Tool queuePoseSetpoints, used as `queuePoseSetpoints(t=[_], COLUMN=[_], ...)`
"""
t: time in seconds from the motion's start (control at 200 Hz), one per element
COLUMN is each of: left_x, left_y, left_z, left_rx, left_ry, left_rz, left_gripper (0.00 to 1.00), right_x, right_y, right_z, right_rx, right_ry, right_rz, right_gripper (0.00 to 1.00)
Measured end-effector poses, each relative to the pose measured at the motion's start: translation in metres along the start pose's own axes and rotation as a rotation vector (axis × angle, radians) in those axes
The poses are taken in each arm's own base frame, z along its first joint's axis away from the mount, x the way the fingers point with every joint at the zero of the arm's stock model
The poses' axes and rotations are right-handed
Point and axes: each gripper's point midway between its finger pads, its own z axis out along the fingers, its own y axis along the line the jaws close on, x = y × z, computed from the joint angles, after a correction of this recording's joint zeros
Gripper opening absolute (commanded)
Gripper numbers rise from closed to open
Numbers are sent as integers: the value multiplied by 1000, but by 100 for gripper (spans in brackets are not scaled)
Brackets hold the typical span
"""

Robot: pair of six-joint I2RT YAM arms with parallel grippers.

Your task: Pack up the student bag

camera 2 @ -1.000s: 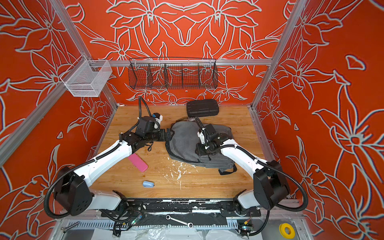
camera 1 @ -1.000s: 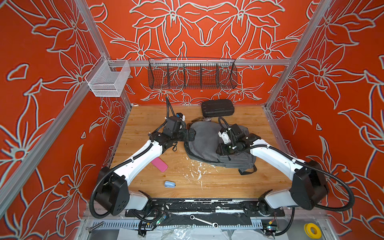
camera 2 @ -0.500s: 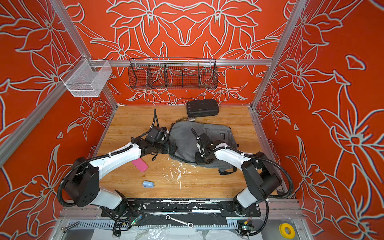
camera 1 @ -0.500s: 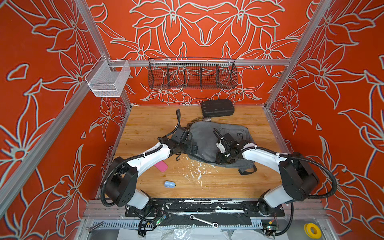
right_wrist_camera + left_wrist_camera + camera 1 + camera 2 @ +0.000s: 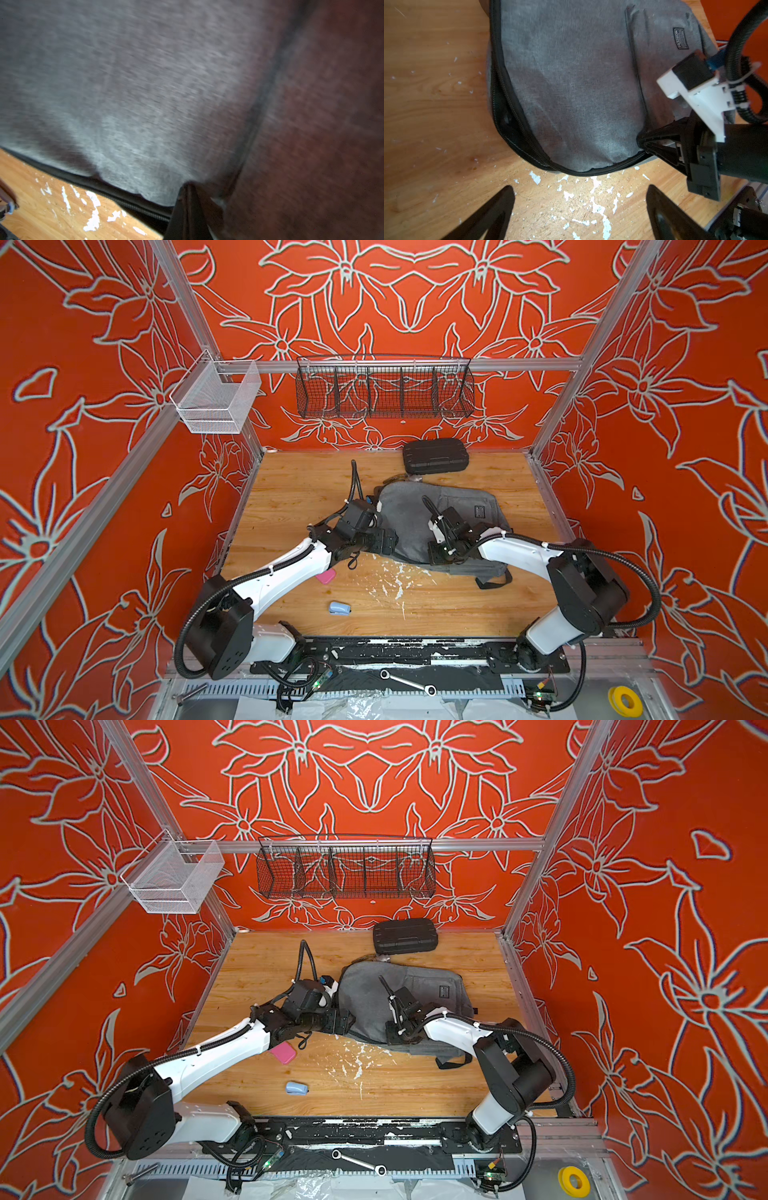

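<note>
1. The student bag (image 5: 419, 518) lay flat on the worktop (image 5: 299, 489) at the centre of both top views. Its long axis ran left to right, with the rounded end to the left and the logo patch (image 5: 481, 512) to the right.
2. The right gripper (image 5: 642, 143) was pressed together and pinched a fold of grey fabric at the bag's lower edge, just inside the black zipper (image 5: 512, 116). The right wrist view showed the same pinch.
3. The left gripper (image 5: 580, 187) was spread wide and held nothing, over bare worktop. The zipped edge lay just ahead of it, toward the top of the left wrist view.
4. The zipper looked parted along the left of the left wrist view. How far it was open could not be told.
5. Judgement: the coming move turned on that lower edge. The right arm held the flap, and the free left arm was nearer the rounded end.
6. The pink item (image 5: 326, 577) and the small blue item (image 5: 340, 608) lay at lower left, nearer the left arm and outside the bag.
</note>
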Motion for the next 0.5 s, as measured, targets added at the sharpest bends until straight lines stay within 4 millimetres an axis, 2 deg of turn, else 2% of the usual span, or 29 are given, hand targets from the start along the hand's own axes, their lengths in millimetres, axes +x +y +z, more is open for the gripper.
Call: queuePoseSetpoints(t=[0.105, 0.285, 0.495], left_x=[-4, -2, -1], left_y=[-3, -6, -12], left_z=[-5, -4, 4], left_rx=[16, 41, 83], left_ry=[-32, -36, -24], left_rz=[16, 17, 2], left_gripper=[97, 97, 98], right_x=[1, -17, -28], right_y=[20, 48, 66], right_z=[-13, -43, -40], right_rx=[-63, -201, -277], right_ry=[-76, -267, -315], right_rz=[-76, -133, -157], right_gripper=[0, 0, 0])
